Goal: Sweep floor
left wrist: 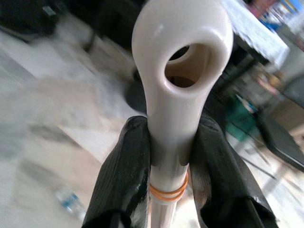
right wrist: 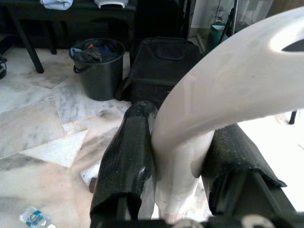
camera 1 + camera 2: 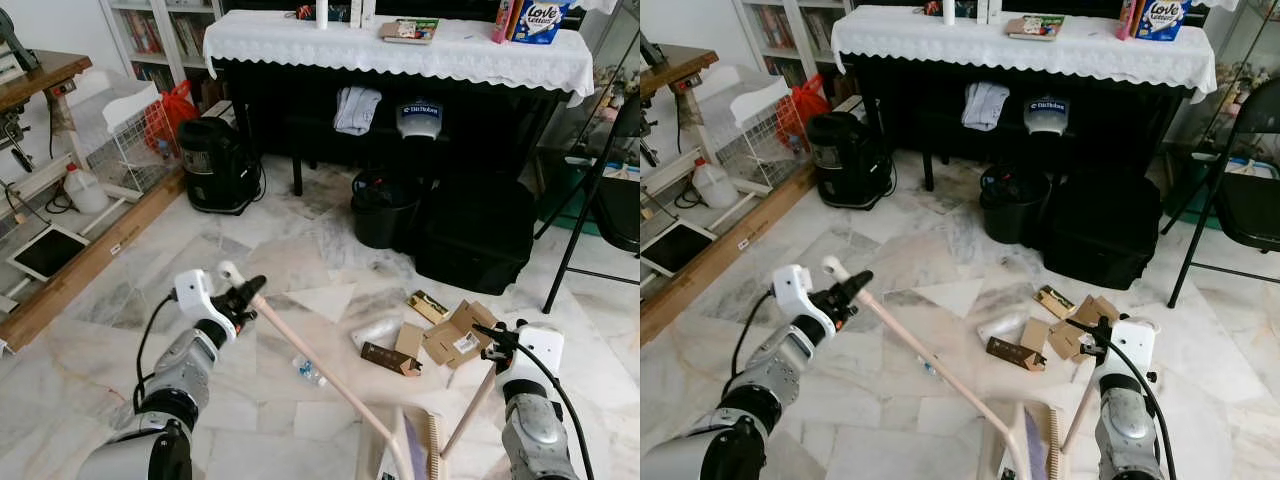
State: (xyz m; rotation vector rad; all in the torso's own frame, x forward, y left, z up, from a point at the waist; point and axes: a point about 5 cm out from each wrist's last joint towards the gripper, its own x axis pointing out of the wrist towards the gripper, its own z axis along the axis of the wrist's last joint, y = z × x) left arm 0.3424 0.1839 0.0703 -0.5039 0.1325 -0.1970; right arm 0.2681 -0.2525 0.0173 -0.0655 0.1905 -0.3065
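Cardboard scraps (image 3: 445,335) lie just ahead-left of the right gripper (image 3: 496,338), clamped on what's probably the dustpan handle (image 3: 470,410). Left gripper (image 3: 240,296) pinches the broom handle (image 3: 320,370), its shaft slanting down toward the dustpan.

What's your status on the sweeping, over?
Left tool shut on broom handle. Right tool shut on dustpan handle. Cardboard scraps and plastic bottle on floor ahead.
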